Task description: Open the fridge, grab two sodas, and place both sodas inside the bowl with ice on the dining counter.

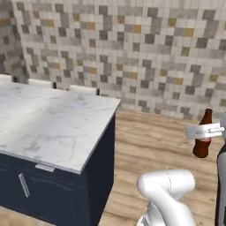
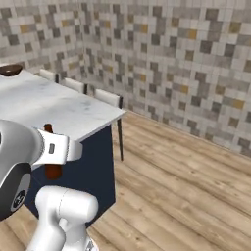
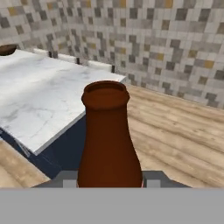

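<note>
My gripper is shut on a dark brown soda bottle, held upright in the air over the wooden floor, to the right of the dining counter. In the hand view the soda rises between the fingertips. From the right base view the gripper and the soda sit in front of the counter's end. The dark wooden bowl lies at the counter's far left end, and its rim also shows in the hand view; its contents cannot be made out. The fridge is out of view.
White-cushioned stools line the counter's far side against the mosaic tile wall. Open wooden floor stretches right of the counter. The navy counter base has a drawer handle on the near side.
</note>
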